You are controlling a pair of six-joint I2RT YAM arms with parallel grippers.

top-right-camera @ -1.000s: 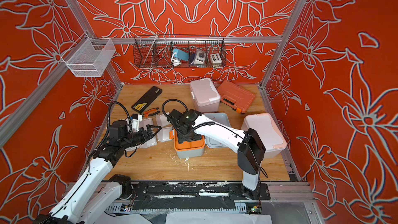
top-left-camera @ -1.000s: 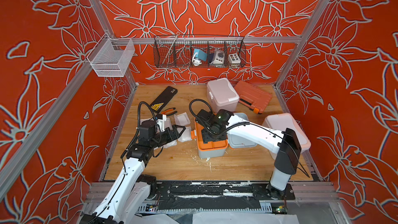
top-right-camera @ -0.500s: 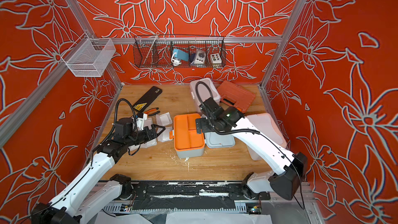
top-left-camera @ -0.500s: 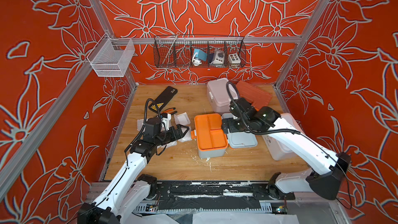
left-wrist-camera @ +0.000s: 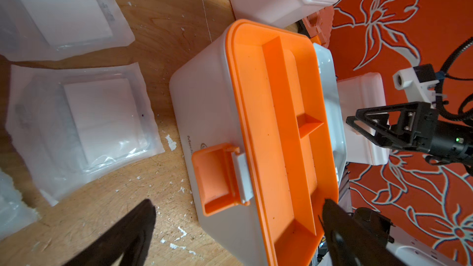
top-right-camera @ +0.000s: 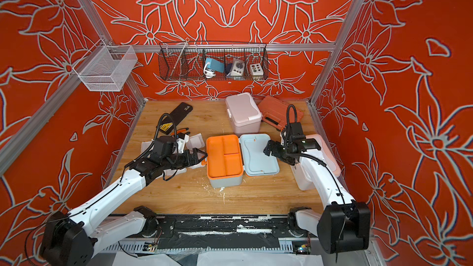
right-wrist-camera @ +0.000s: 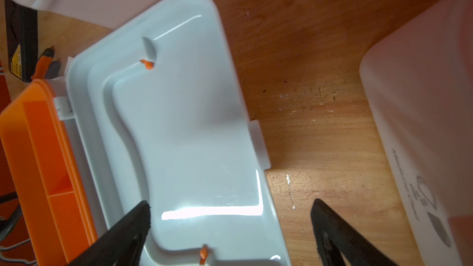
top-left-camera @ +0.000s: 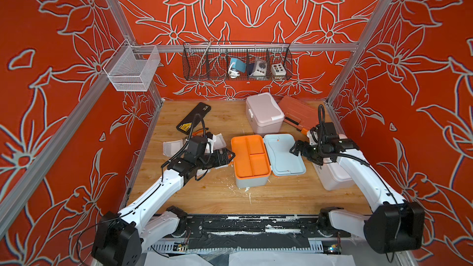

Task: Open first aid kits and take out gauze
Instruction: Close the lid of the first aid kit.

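The pale blue-grey first aid kit stands open mid-table, showing its empty orange tray [top-left-camera: 249, 156] [top-right-camera: 224, 156] [left-wrist-camera: 279, 124], with the lid [top-left-camera: 284, 154] [right-wrist-camera: 179, 124] laid flat to the right. What lies under the tray is hidden. The pink kit [top-left-camera: 263, 113] is shut at the back. My right arm partly hides the white kit [top-left-camera: 332, 175] [right-wrist-camera: 422, 124]. Gauze packets [top-left-camera: 171, 147] [left-wrist-camera: 102, 121] lie on the wood left of the open kit. My left gripper [top-left-camera: 227, 156] [left-wrist-camera: 238, 204] is open at that kit's latch side. My right gripper [top-left-camera: 294, 149] [right-wrist-camera: 230, 204] is open over the lid's outer edge.
A flat black case [top-left-camera: 193, 117] lies at the back left and an orange tool case [top-left-camera: 299, 115] at the back right. Orange-handled pliers [right-wrist-camera: 44, 61] lie near the black case. A black wire basket [top-left-camera: 236, 62] and a white mesh basket [top-left-camera: 131, 69] hang on the walls.
My right arm has swung from over the orange tray away to the right and its jaws have widened. My left gripper has edged closer to the open kit.
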